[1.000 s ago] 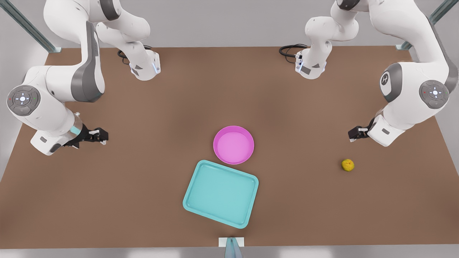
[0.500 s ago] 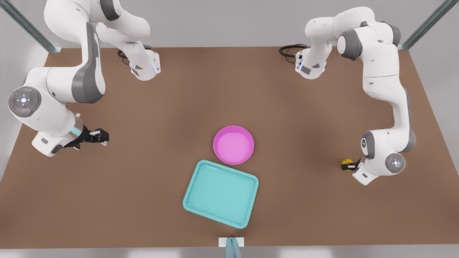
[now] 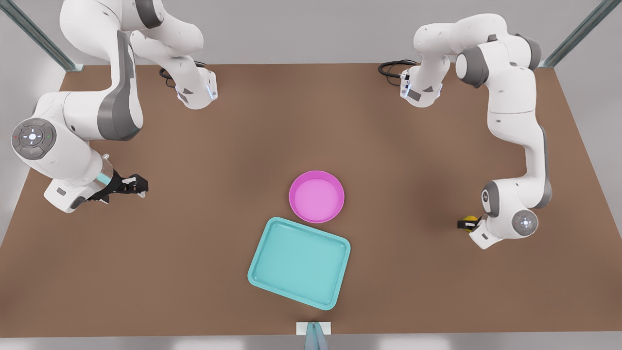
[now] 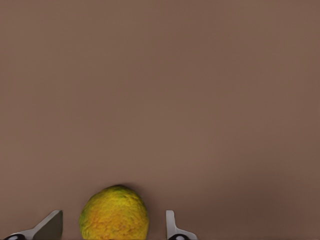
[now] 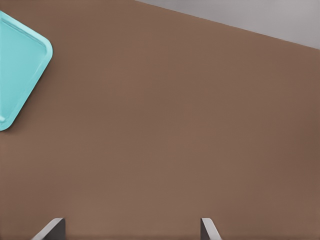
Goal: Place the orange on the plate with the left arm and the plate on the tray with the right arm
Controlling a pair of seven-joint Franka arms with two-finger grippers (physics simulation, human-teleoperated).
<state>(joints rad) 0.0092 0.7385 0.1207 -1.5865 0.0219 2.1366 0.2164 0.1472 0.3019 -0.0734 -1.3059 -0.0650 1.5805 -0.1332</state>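
Two fingers of my left gripper (image 4: 114, 227) stand wide around the orange (image 4: 114, 214), gaps on both sides, nothing squeezed yet. It looks light, firm and bumpy, apt to roll, so I judge a hold across its widest middle best. The front view places it (image 3: 469, 219) at three o'clock on the table (image 3: 218, 146), well apart from the plate (image 3: 317, 196), which touches the tray (image 3: 299, 262) just past it. My right gripper (image 3: 136, 184) waits at nine o'clock, fingers spread wide in its wrist view.
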